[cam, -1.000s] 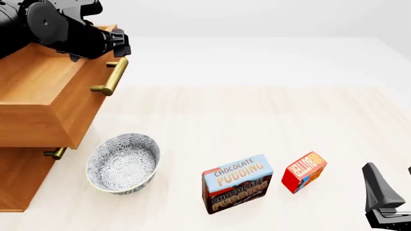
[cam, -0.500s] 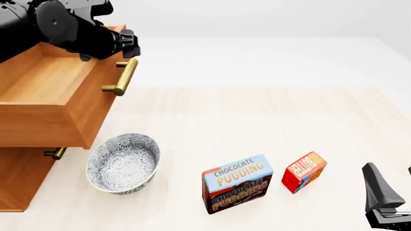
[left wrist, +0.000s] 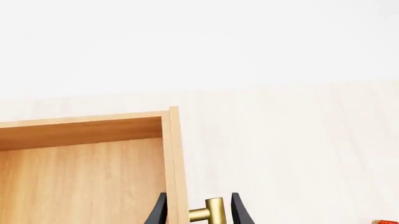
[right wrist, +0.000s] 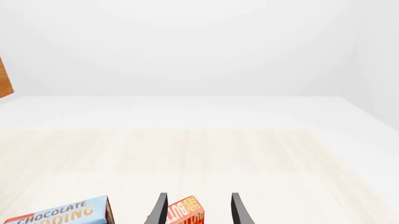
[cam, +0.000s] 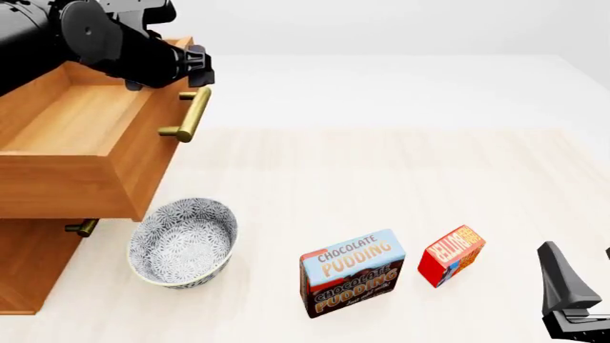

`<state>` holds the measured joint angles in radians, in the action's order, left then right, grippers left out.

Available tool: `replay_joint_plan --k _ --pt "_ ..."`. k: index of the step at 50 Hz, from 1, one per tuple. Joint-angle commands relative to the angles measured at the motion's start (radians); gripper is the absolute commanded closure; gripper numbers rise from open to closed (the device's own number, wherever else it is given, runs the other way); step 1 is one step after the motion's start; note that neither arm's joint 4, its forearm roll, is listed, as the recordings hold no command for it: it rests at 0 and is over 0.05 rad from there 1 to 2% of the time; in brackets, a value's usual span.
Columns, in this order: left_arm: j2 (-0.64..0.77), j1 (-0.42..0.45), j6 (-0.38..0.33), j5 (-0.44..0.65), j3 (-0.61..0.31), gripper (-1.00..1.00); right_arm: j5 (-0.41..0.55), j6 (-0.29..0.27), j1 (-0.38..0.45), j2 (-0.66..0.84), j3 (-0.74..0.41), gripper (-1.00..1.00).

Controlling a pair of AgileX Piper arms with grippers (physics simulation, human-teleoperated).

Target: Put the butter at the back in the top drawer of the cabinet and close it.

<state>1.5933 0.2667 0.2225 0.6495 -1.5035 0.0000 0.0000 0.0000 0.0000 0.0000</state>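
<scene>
Left end effector (cam: pixel 196 71): up at the far left, at the front of the top drawer; in the left wrist view its two dark fingers (left wrist: pixel 239 212) stand either side of the drawer front and the brass handle (cam: pixel 190 114), but whether they press on it I cannot tell
Top drawer (cam: pixel 67 153): pulled well out of the cabinet (cam: pixel 24 268), open, bare wood inside
Lower drawer handle (cam: pixel 82 228): just peeking out under the open drawer
Butter (cam: pixel 451 255): standing on the desk (cam: pixel 381 171) at the near right, tilted, just right of the pudding box and not touching it, well apart from the drawer
Pudding box (cam: pixel 352 272): upright near the middle, lettering facing us
Bowl (cam: pixel 182 243): patterned, on the desk just beside the cabinet, below the drawer's right corner
Right end effector (right wrist: pixel 197 210): low at the near right corner, fingers spread, holding nothing; in the right wrist view the butter (right wrist: pixel 181 212) shows between them
</scene>
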Motion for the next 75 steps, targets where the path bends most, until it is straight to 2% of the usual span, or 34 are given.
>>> replay_joint_plan --k 1,20,38,47,52,60,71,75 --pt "0.063 0.039 -0.025 0.005 0.032 -1.0 0.0 0.0 0.0 0.0 0.0 -1.0" --pt "0.009 0.029 -0.059 0.069 -0.001 -1.0 0.0 0.0 0.0 0.0 0.0 -1.0" --pt "-0.162 -0.028 -0.141 0.207 -0.044 -1.0 0.0 0.0 0.0 0.0 0.0 -1.0" --pt "-0.229 -0.038 -0.159 0.243 -0.043 -1.0 0.0 0.0 0.0 0.0 0.0 -1.0" --pt "-0.27 -0.014 -0.167 0.253 -0.028 -1.0 0.0 0.0 0.0 0.0 0.0 -1.0" --pt "-0.276 0.054 -0.15 0.241 -0.017 -1.0 0.0 0.0 0.0 0.0 0.0 -1.0" --pt "-0.275 0.107 -0.157 0.229 -0.02 -1.0 0.0 0.0 0.0 0.0 0.0 -1.0" --pt "-0.262 0.127 -0.135 0.218 -0.014 -1.0 0.0 0.0 0.0 0.0 0.0 -1.0"
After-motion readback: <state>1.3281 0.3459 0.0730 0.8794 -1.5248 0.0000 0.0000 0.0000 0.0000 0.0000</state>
